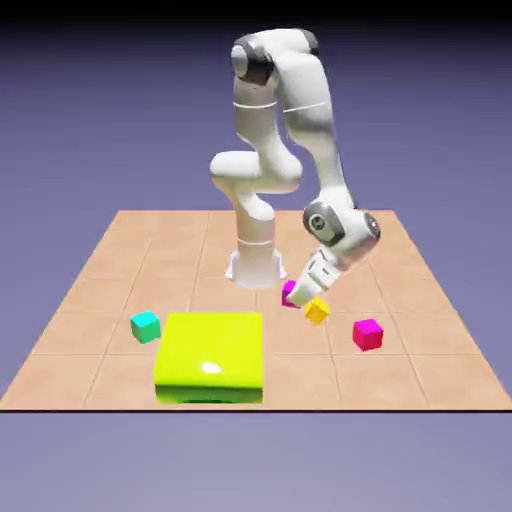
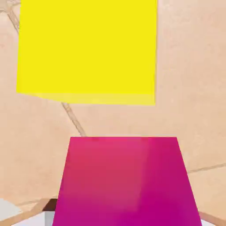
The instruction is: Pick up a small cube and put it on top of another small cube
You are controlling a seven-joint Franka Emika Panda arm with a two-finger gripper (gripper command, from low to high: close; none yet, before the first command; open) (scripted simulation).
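The small orange-yellow cube (image 1: 317,311) shows just under my gripper's (image 1: 307,294) tip in the exterior view, turned at an angle. In the hand view, this small cube (image 2: 88,50) fills the upper part of the picture. A magenta cube (image 1: 289,293) sits right beside the tip on the exterior view's left, partly hidden by the hand. The same magenta cube (image 2: 126,181) looms large at the bottom of the hand view, between thin grey slivers of my fingers (image 2: 26,218). The fingers are mostly hidden, so their state does not show. My arm leans down steeply.
A big yellow-green block (image 1: 211,356) lies near the table's front edge. A teal cube (image 1: 146,325) sits to its left. A second magenta cube (image 1: 367,334) stands on the exterior view's right. The tan tiled table (image 1: 120,260) ends just past the block.
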